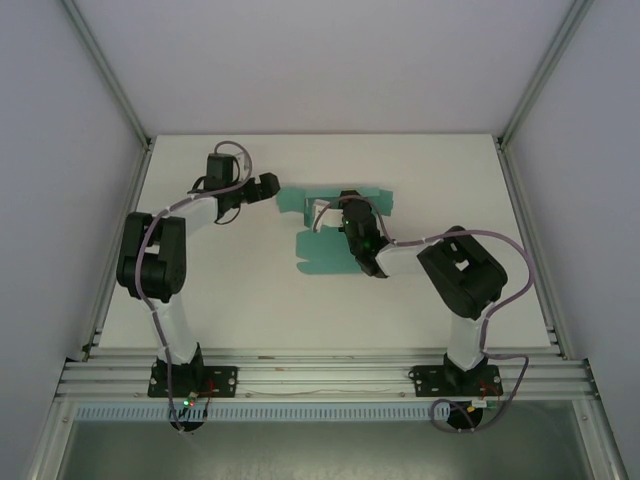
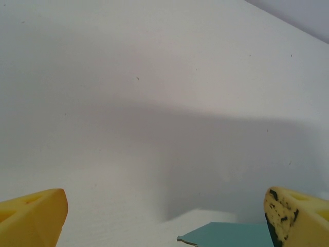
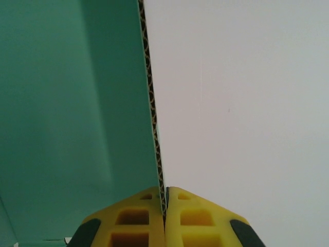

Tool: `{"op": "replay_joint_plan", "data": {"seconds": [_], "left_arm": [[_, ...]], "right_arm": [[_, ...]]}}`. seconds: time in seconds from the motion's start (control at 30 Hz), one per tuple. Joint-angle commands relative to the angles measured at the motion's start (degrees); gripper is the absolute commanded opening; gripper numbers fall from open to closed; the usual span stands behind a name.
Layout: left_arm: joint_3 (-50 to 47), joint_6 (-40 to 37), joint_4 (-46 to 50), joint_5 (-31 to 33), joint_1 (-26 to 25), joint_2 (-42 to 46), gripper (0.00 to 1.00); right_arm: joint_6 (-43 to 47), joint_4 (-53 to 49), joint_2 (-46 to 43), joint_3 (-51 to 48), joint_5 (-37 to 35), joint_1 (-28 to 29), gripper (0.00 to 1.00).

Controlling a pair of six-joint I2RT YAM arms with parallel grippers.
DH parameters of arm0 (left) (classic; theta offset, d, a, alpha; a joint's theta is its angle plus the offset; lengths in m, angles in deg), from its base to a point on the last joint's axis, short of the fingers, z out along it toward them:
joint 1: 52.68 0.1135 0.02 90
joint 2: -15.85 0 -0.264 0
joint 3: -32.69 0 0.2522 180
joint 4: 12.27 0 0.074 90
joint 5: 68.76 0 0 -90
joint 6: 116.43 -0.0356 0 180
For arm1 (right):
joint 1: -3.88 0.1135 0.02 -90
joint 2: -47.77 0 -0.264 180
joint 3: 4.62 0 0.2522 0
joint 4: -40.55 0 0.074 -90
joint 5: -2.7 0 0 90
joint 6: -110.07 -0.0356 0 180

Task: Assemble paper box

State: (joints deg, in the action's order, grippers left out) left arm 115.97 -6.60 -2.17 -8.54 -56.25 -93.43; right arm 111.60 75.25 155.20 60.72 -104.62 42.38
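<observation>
The paper box (image 1: 322,256) is a partly folded teal-green die-cut sheet lying in the middle of the white table (image 1: 230,290). My right gripper (image 1: 349,212) sits over its centre. In the right wrist view the paper box (image 3: 72,103) rises as a panel on the left, and my right gripper (image 3: 165,194) is shut on its corrugated edge. My left gripper (image 1: 272,187) is just left of the sheet's left flap. In the left wrist view my left gripper (image 2: 164,224) is open, its yellow fingers (image 2: 33,216) wide apart, with a corner of the paper box (image 2: 231,234) low between them, untouched.
White walls with metal frame posts (image 1: 110,90) enclose the table on three sides. An aluminium rail (image 1: 320,375) with both arm bases runs along the near edge. Bare table surface lies in front of the sheet and to the far right.
</observation>
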Motion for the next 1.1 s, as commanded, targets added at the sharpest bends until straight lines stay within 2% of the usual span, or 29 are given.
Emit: {"op": "replay_joint_plan", "data": {"seconds": [0.0, 0.17, 0.3, 0.47, 0.6, 0.7, 0.83, 0.93, 1.07], "left_arm": [[0.7, -0.1, -0.7, -0.3, 0.9, -0.4, 0.98], [1.6, -0.3, 1.6, 0.5, 3.1, 1.9, 1.0], [5.2, -1.2, 4.8, 0.9, 3.1, 0.3, 1.0], [7.5, -2.4, 4.7, -6.8, 3.0, -4.0, 0.97], [4.6, -4.6, 1.1, -16.8, 2.4, -3.7, 0.85], [2.6, -7.5, 0.8, -19.3, 0.8, -2.9, 0.77], [0.4, -10.9, -0.4, -21.8, -2.0, -2.0, 0.61], [-2.4, -10.9, -5.2, -24.8, -3.7, -1.5, 0.58], [-2.9, -12.2, -5.1, -22.9, -5.9, -1.7, 0.57]], "right_arm": [[-2.1, 2.4, -0.5, -0.6, -0.9, 0.7, 0.0], [-2.1, 1.9, -0.7, -1.0, -1.4, 0.7, 0.0], [-2.8, 2.1, -0.7, -0.6, -1.1, 0.7, 0.0], [-3.2, 1.5, -0.6, -0.1, -0.8, 0.7, 0.0], [-4.6, 1.5, -0.4, 0.8, -1.6, 0.6, 0.0], [-5.3, 1.4, -0.5, 1.2, -1.6, 0.6, 0.0], [-5.8, 0.4, -0.9, 1.5, -1.7, 0.6, 0.0], [-6.2, 0.3, -0.9, 1.5, -2.2, 0.6, 0.0], [-5.8, -0.9, -0.9, 1.3, -2.3, 0.6, 0.0]]}}
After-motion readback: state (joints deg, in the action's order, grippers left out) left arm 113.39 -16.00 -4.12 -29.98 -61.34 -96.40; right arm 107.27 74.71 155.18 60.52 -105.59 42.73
